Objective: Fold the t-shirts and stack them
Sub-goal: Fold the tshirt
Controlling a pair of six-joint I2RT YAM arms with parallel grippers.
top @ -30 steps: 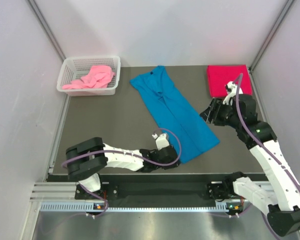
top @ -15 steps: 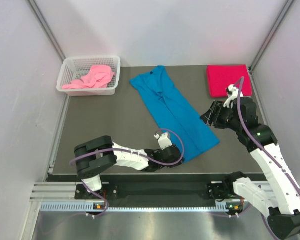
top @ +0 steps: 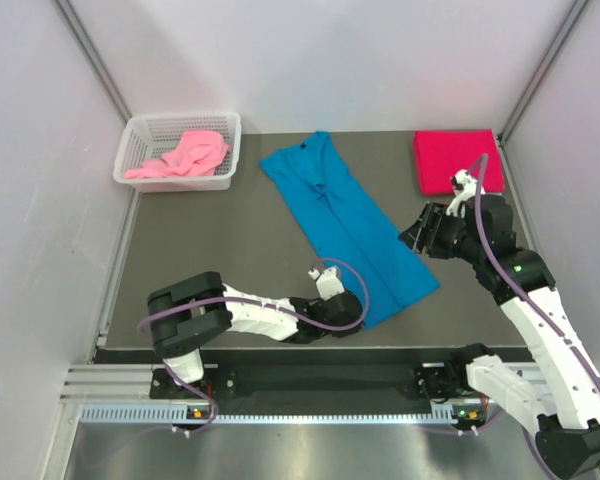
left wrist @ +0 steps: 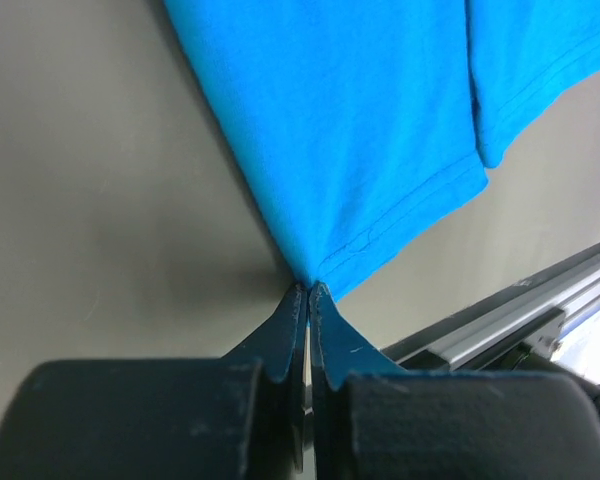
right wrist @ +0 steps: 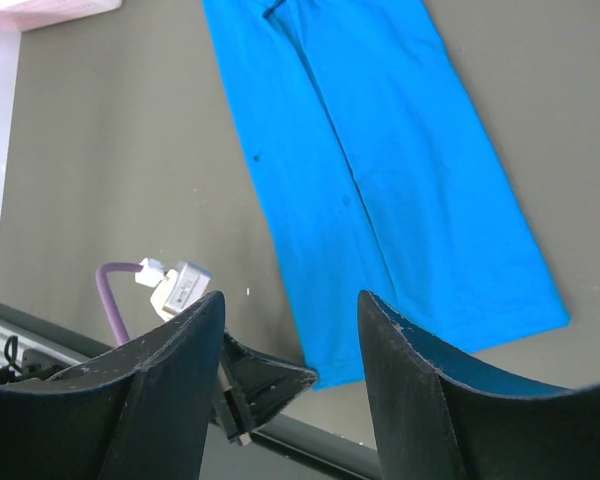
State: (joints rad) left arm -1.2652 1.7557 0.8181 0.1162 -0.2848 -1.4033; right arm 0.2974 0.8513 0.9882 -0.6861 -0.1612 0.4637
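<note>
Now | basket (top: 145, 133): pink t-shirt (top: 185, 155) inside (crumpled) | left pincer (left wrist: 308, 291) pinches blue t-shirt (left wrist: 360, 130)

Two robot arms with white plastic shells and black joints. The left arm (top: 250, 312) trails a looping purple cable (top: 361, 293) with a small white plug (top: 326, 272). The black left claw (left wrist: 307, 297) has two thin, tapered fingers (left wrist: 280, 340). The right arm (top: 545, 310) shows a tiny green light (top: 517, 263), its own purple cable, and the black right claw (right wrist: 288, 312) with broad, curved matte fingers.
</note>
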